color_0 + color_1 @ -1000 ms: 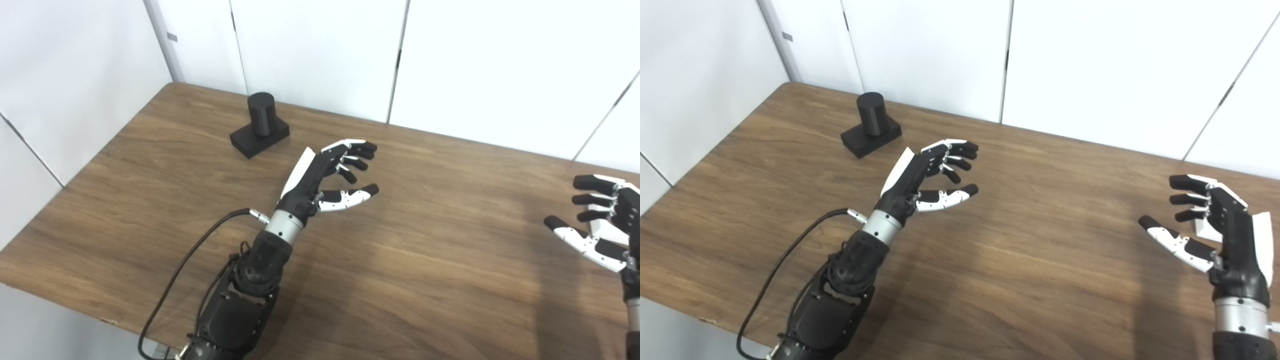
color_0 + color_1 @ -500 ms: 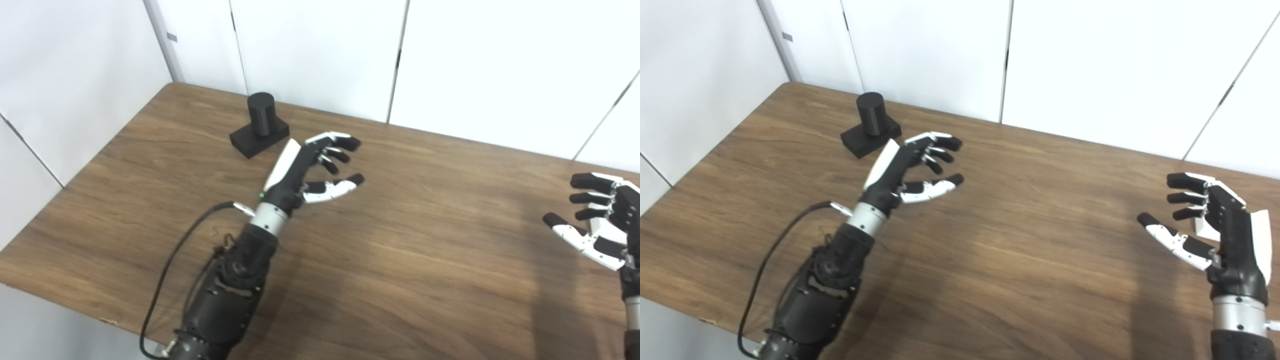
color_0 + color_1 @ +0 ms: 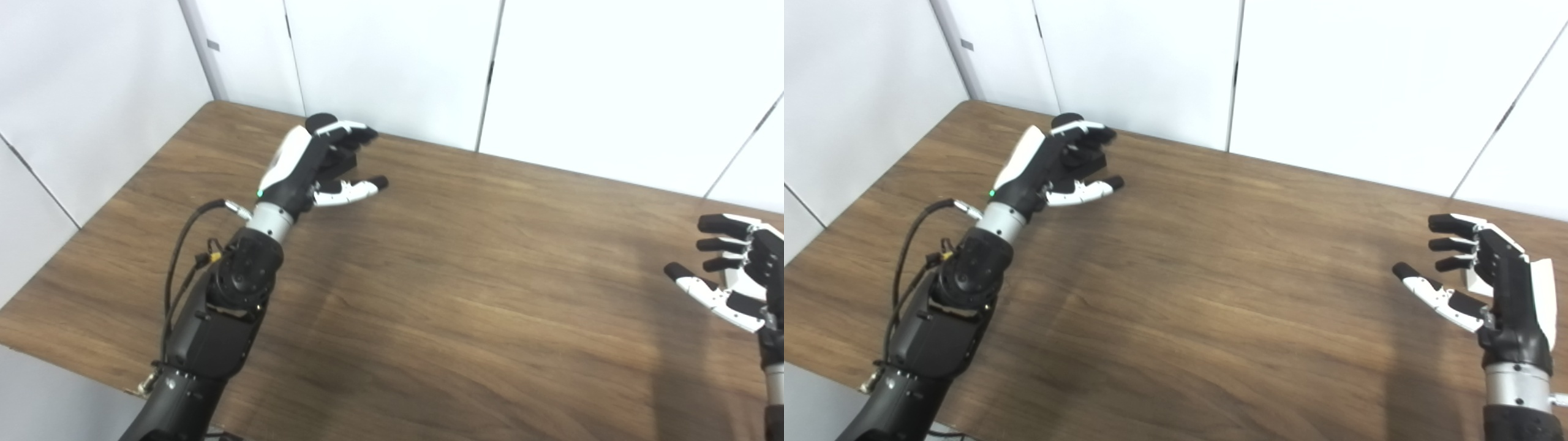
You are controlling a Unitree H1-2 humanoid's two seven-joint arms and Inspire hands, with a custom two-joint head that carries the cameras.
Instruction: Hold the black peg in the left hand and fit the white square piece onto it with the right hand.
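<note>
Left hand [image 3: 1053, 168], fingers spread, reaches the peg [image 3: 1067, 120] without grasping; we judge closing round it comes next. Right hand [image 3: 1488, 278] waits unclenched beside the white piece [image 3: 1475, 283].

Table [image 3: 465, 294]: you have a brown wood-grain top set against white wall panels.
Peg [image 3: 320, 120]: black, standing at your table's far left, mostly hidden.
White piece [image 3: 1475, 283]: on the table's right side, well apart from the peg, partly hidden.
</note>
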